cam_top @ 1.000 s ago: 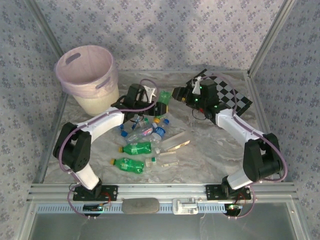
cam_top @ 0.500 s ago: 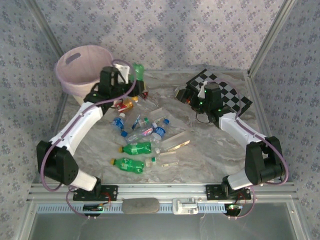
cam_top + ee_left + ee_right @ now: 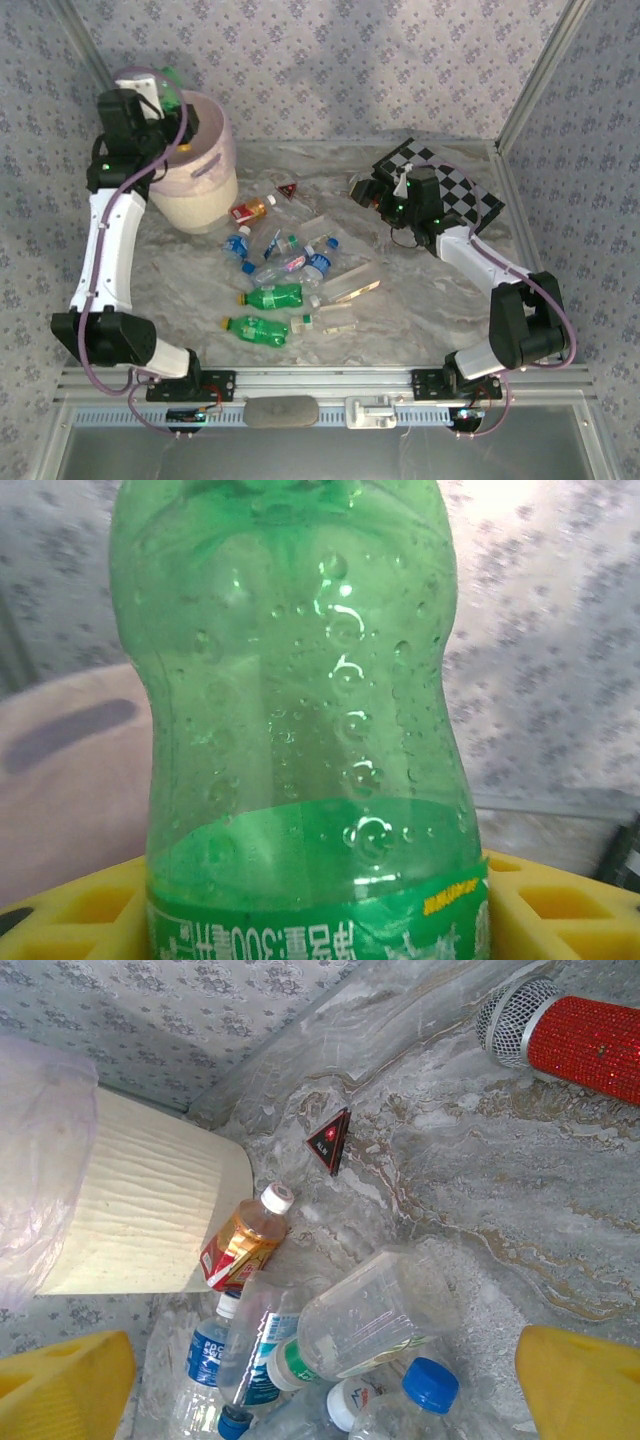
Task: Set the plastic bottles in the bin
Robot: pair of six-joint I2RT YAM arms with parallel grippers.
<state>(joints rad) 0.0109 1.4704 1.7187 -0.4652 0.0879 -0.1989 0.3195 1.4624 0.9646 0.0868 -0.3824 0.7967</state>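
Bottle [image 3: 300, 730], green, sits pinched between the left fingers [image 3: 565, 905], and the bin [image 3: 200, 200] is just below them. Right fingers [image 3: 575, 1385] are spread and empty. The other bottles [image 3: 370, 1325] lie on the table [image 3: 480, 1160] below and between them.

Bright, even light, soft shadows, sharp

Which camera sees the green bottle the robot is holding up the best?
The left wrist camera: the green bottle sits close up there, label and droplets clear, between yellow fingers. From the top camera it is a small green tip up by the bin.
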